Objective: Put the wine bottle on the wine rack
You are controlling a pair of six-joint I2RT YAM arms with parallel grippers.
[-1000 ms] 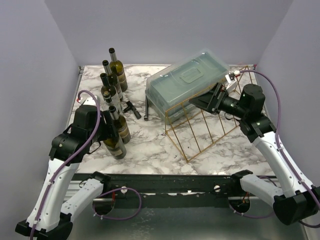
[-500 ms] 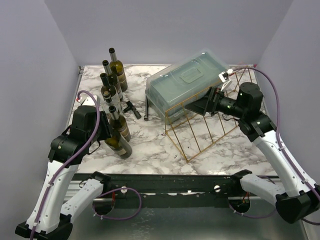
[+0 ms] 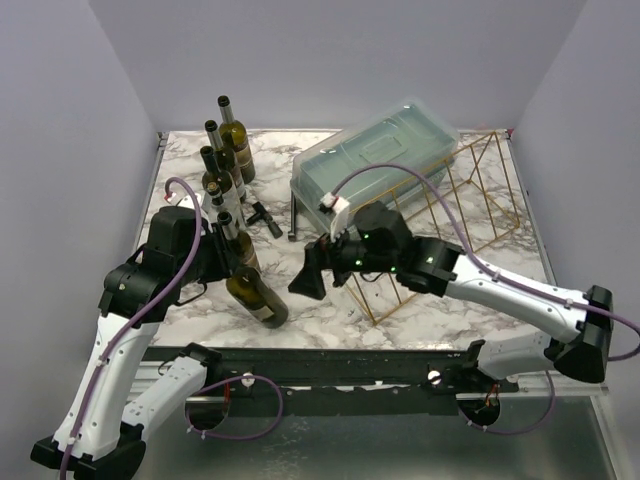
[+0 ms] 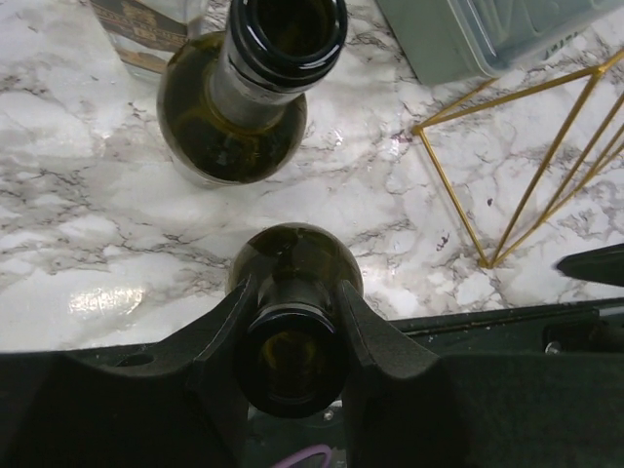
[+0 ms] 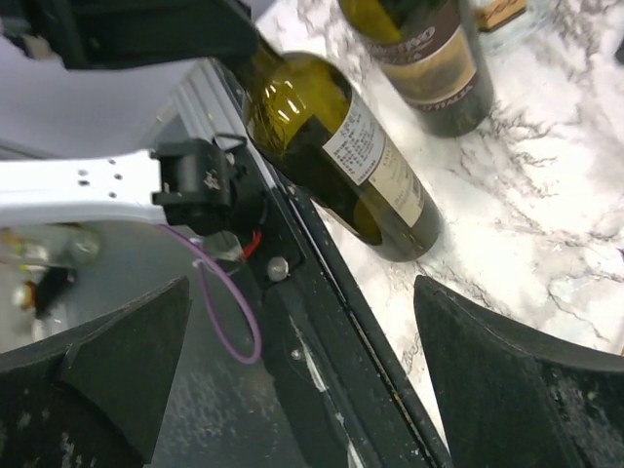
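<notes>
Right gripper (image 3: pixel 308 274) has swung off the wine rack (image 4: pixel 449 195) to frame centre and is gaping wide, holding nothing. Wine bottle (image 3: pixel 257 294) is leaning further at lower left: neck pointing upper left, base lower right. Left gripper (image 4: pixel 292 292) is clamping its neck. Its white label is unreadable; neighbouring bottle (image 5: pixel 429 58) reads "ITALIA".

From the left wrist camera I see only the wine bottle's (image 4: pixel 294 268) mouth and shoulder; its body is hidden beneath them. On the right wrist camera its neck is hidden behind the left arm (image 5: pixel 136 29), the top edge cuts off the second bottle (image 5: pixel 429 58), and I can't read the label (image 5: pixel 375 151) print.
</notes>
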